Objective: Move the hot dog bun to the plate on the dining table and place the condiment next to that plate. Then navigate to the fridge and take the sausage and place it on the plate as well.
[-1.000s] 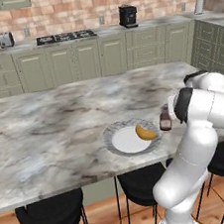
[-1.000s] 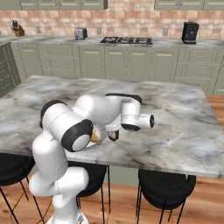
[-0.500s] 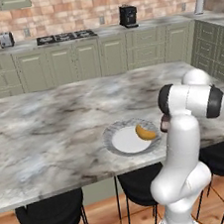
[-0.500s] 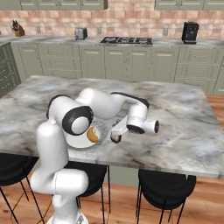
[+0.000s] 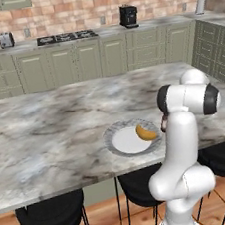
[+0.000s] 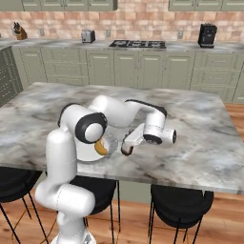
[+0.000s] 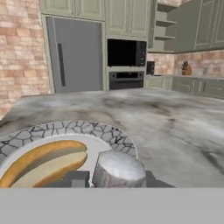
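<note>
Counting: one plate [image 5: 131,140], one hot dog bun [image 5: 146,132] on it, one condiment [image 6: 127,149] bottle.
Condiment: upright on the tabletop [image 5: 56,127], just beside the plate's rim – its cap [image 7: 119,168] sits between my fingertips.
Hand [image 6: 128,145]: fingers either side of the bottle; I cannot tell whether they grip or stand loose.
Around: black stools [image 5: 52,218] under the near edge – fridge [image 7: 75,57] and microwave [image 7: 126,52] far off.
Blocking: my arm hides most of the bottle from the left.

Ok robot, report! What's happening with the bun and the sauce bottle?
Fingers around dark reddish-brown sauce bottle, upright beside speckled grey-rimmed plate. Golden bun on plate. Arm blocking most of the bottle from the left.
</note>
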